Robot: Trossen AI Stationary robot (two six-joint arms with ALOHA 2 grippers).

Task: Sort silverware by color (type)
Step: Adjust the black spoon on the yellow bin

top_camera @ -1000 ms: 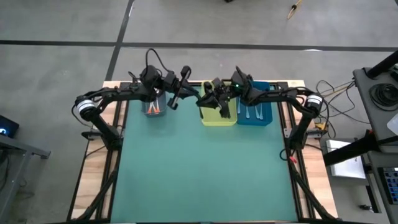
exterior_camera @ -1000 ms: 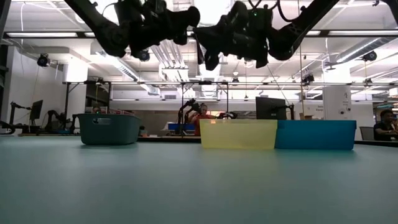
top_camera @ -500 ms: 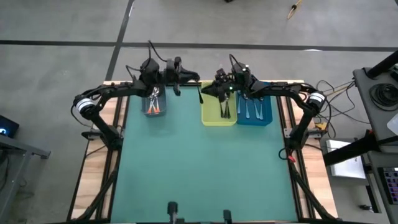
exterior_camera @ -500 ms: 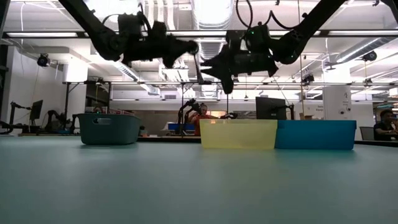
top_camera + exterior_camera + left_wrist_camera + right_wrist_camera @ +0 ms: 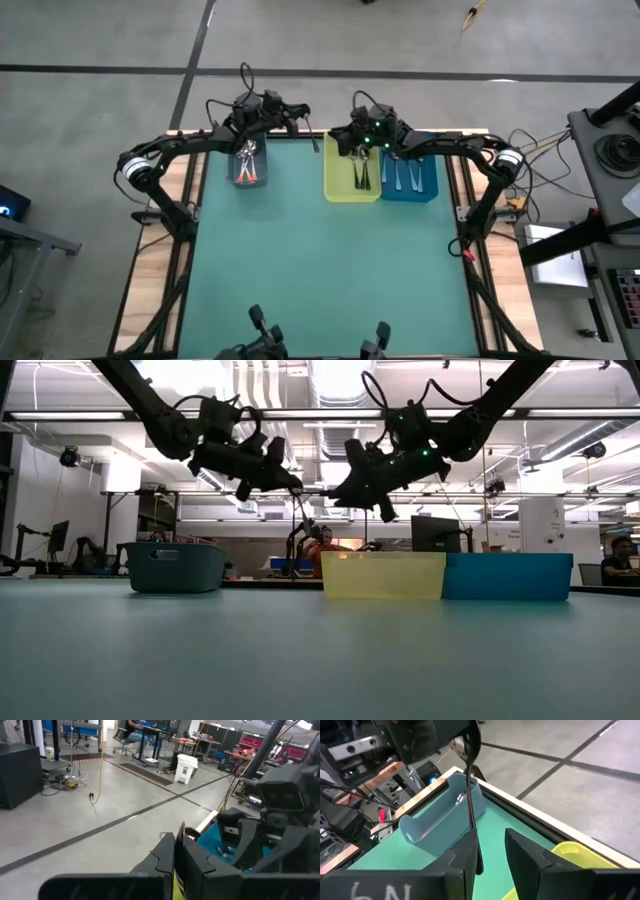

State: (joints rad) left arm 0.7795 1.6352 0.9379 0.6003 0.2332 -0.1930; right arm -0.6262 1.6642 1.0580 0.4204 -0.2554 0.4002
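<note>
A black-handled spoon (image 5: pixel 470 795) hangs between my two grippers above the table's far edge; it also shows as a thin dark line in the high view (image 5: pixel 316 143). My left gripper (image 5: pixel 298 113) is shut on it. My right gripper (image 5: pixel 490 857) is open, its fingertips short of the spoon's handle. The grey bin (image 5: pixel 248 166) holds orange-handled spoons. Dark-handled spoons lie in the yellow bin (image 5: pixel 335 190). The blue bin (image 5: pixel 432 188) holds pale silver ones. My left gripper pinches the black spoon between its two fingers at the bowl end (image 5: pixel 461 745), with a thin edge of it sticking out past the fingertips (image 5: pixel 181 831). The spoon is lifted clear, and its handle (image 5: pixel 472 835) hangs down toward my right gripper.
The three bins stand in a row along the table's far edge, the yellow bin (image 5: pixel 383 575) and the blue bin (image 5: pixel 507 576) touching, the grey bin (image 5: pixel 175 566) apart to the left. The green mat (image 5: pixel 320 270) in front of them is bare. People sit in the room behind.
Both grippers have moved toward the table's far edge, and have tipped from pointing down to slanting toward each other. The black spoon has travelled with my left gripper, and now hangs between the two.
</note>
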